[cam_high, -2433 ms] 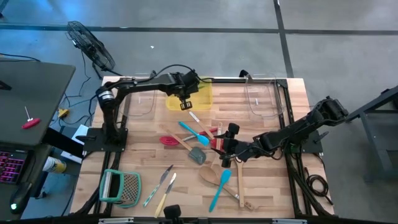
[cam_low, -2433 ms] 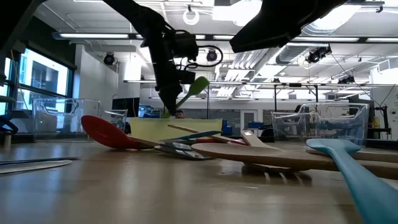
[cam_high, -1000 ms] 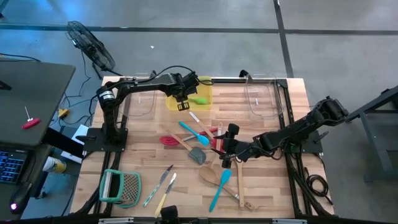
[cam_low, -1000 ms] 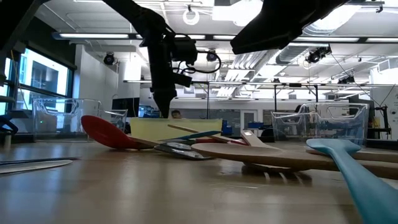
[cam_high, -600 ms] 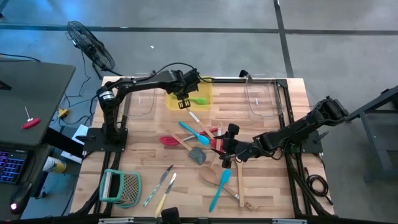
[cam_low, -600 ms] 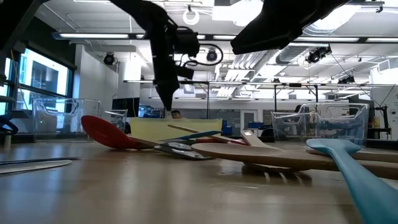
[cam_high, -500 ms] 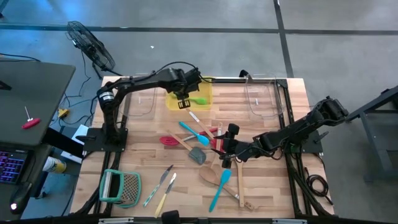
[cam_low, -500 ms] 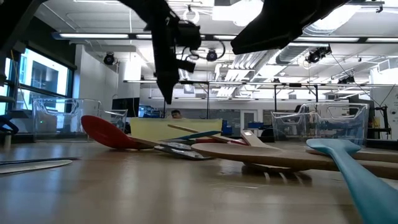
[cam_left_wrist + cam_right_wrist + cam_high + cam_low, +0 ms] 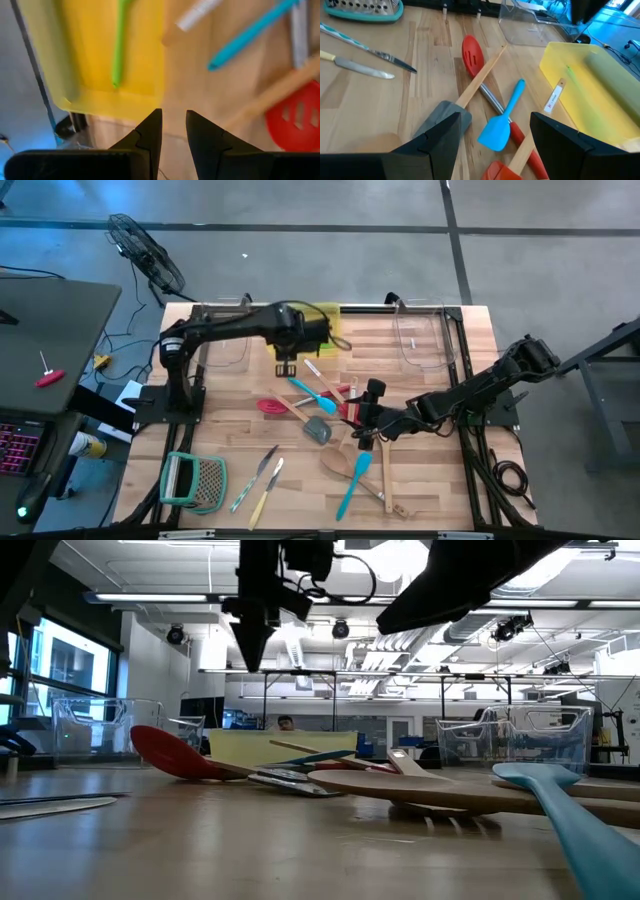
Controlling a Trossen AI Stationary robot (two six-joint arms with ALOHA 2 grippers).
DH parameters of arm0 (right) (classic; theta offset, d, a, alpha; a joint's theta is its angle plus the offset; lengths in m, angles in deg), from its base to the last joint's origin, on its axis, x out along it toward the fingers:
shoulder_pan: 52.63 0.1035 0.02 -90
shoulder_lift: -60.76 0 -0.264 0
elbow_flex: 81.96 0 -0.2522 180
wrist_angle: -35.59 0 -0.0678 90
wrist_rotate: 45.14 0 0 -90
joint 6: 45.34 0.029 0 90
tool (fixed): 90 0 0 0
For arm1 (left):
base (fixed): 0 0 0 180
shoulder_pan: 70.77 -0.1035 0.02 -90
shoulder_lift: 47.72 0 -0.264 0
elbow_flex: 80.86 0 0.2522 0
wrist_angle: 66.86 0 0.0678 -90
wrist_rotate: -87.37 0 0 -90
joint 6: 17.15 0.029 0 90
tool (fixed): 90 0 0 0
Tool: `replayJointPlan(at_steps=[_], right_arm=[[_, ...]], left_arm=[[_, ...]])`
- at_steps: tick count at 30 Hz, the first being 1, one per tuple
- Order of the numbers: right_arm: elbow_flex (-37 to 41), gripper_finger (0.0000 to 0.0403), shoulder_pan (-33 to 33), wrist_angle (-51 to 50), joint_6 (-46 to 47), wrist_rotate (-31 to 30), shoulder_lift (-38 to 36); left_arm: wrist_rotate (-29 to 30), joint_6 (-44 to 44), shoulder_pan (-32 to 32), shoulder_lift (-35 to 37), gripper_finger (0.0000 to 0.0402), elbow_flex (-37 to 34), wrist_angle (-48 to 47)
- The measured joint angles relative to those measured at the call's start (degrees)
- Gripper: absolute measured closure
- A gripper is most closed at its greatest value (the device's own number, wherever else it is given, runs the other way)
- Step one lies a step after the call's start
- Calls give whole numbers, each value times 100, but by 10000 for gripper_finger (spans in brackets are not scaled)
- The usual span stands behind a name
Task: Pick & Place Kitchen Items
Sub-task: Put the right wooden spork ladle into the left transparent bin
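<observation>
**q:** wood or plastic, what are the kitchen items?

**me:** both. from my high view, pale wooden spoons point(image 9: 342, 464), a blue spatula point(image 9: 352, 485), a second blue spatula point(image 9: 311, 396), a red slotted spoon point(image 9: 270, 406) and a grey spatula point(image 9: 318, 430) lie crossed in a loose heap mid-table. two small knives point(image 9: 258, 480) sit apart near the front edge, beside a teal-rimmed grater point(image 9: 196, 480).

**q:** which way do they point?

**me:** mostly diagonally. the front blue spatula runs from its head near the centre down toward the front edge. a green utensil point(image 9: 119, 42) lies lengthwise in the yellow tray point(image 9: 332, 319) at the back.

**q:** where are the grippers?

**me:** my left gripper point(image 9: 173, 131) hangs raised over bare wood just beside the tray's edge, its fingers a narrow gap apart, holding nothing. my right gripper point(image 9: 496, 131) hovers raised over the heap, jaws part open, empty.

**q:** what does one view add?

**me:** only the left wrist view shows the green utensil clearly. only the low view point(image 9: 185, 753) shows the red spoon's bowl propped up off the table point(image 9: 250, 850).
</observation>
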Motion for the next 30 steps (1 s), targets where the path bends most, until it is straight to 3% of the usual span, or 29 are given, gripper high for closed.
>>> replayJointPlan(at_steps=[10,16,24,30], right_arm=[[0,172,63,-633,254,0,-91],[2,172,263,-1334,1251,96,-309],[0,178,621,-2486,3837,1618,-733],[0,210,1012,-2496,5193,2686,-765]], left_arm=[[-4,-1010,941,0,318,-6,-789],[-5,-1287,1380,0,318,-9,-755],[-6,-1561,1651,0,318,-11,-689],[-93,-1586,1646,0,318,-13,-760]])
